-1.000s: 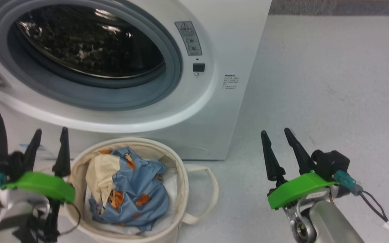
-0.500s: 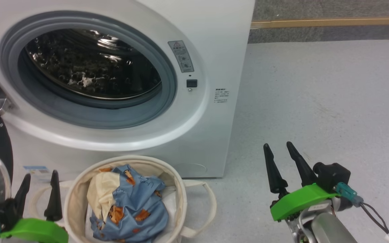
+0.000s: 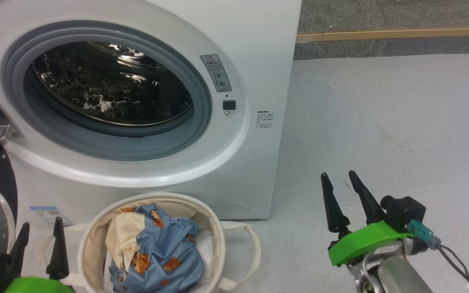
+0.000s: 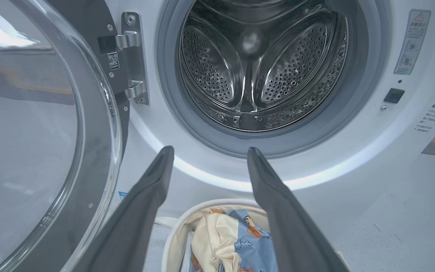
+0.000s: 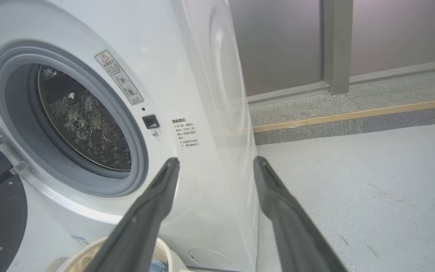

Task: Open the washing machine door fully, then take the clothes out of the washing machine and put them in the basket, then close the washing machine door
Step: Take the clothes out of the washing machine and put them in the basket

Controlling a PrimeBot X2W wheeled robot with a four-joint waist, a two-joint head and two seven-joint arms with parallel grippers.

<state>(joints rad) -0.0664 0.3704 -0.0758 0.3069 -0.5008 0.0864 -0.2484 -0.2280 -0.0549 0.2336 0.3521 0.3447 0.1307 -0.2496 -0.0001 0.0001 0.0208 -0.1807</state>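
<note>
The white washing machine (image 3: 255, 53) stands with its steel drum (image 4: 255, 64) bare inside. Its door (image 4: 32, 143) is swung wide open to the left on its hinge. The cream basket (image 3: 90, 240) sits on the floor right in front of the machine and holds the light blue bear-print clothes (image 3: 161, 248). My left gripper (image 3: 39, 232) hangs open just left of the basket, with nothing between its fingers. My right gripper (image 3: 338, 181) is open too, over the floor right of the machine; in the right wrist view its fingers (image 5: 149, 211) point at the machine's front corner.
Grey floor (image 3: 401, 122) stretches to the right of the machine. A yellow strip (image 3: 393, 33) runs along a darker band at the back. A grey wall panel and post (image 5: 336, 45) stand behind the machine.
The head view has tilted up and shifted, so the machine and basket sit lower in the picture. My left gripper now shows in the bottom left corner. The clothes have not moved.
</note>
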